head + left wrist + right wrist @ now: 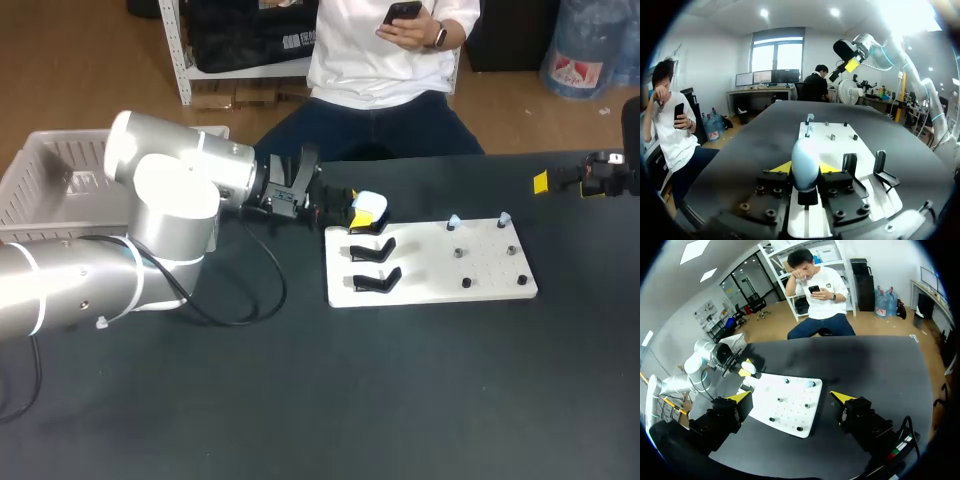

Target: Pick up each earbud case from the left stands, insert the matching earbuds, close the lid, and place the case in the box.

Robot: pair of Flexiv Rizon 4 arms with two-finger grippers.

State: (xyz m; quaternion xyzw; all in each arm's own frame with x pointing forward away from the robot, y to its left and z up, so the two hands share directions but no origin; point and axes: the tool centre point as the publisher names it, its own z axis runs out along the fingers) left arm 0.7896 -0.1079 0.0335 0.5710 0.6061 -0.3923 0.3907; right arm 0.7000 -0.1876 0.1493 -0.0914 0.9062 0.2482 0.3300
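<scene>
A white earbud case sits at the farthest of the black stands on the white board. My left gripper is shut on it. In the left wrist view the case stands upright between the yellow tips of the left gripper. Two empty stands lie nearer on the board. Two small pale earbuds rest on pegs at the board's far edge. My right gripper hovers wide open above the table at the far right, holding nothing.
A white mesh basket stands at the table's far left, behind my left arm. Several small black pegs dot the right half of the board. A person sits just past the far edge, not touching the table.
</scene>
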